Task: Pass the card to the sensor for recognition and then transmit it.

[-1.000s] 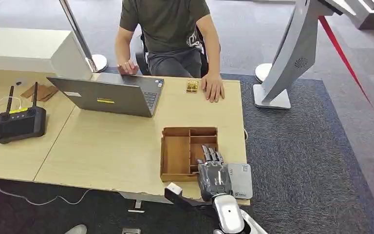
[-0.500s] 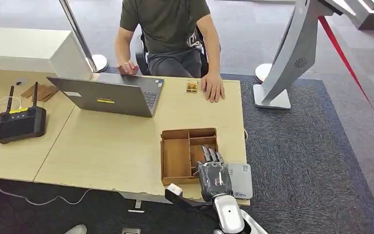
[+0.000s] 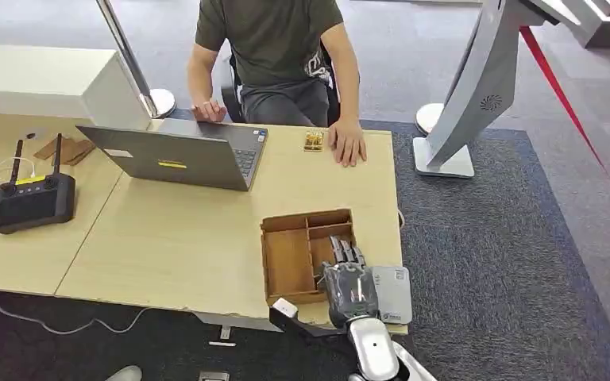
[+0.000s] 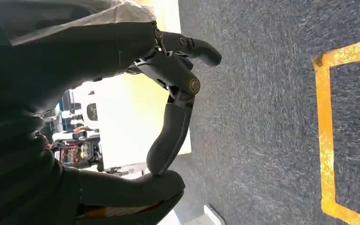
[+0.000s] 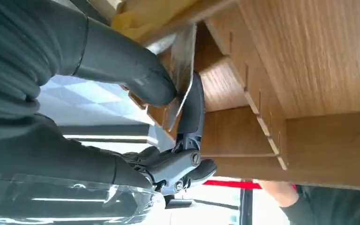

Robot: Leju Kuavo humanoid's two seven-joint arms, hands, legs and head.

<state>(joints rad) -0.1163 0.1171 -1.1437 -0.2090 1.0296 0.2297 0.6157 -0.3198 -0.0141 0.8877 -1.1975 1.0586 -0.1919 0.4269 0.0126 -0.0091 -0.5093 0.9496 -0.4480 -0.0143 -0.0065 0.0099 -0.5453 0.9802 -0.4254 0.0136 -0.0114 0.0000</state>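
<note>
Pale wooden tabletop [image 3: 175, 238]: at its 5 o'clock, the right robot hand [image 3: 348, 279] pinches a thin grey card [image 5: 182, 70] inside the brown compartmented wooden tray [image 3: 286, 262]. Best to lift straight up, clear of the dividers. Left robot hand [image 4: 122, 93] curled empty.

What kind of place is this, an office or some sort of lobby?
Probably a reception or check-in desk in a carpeted lobby: a person sits behind a laptop, a white kiosk stand is beside the table, with a red barrier rope.

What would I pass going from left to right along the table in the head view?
Black box with two antennas → grey open laptop → brown wooden compartment tray → robot's right hand → flat grey sensor pad.
</note>
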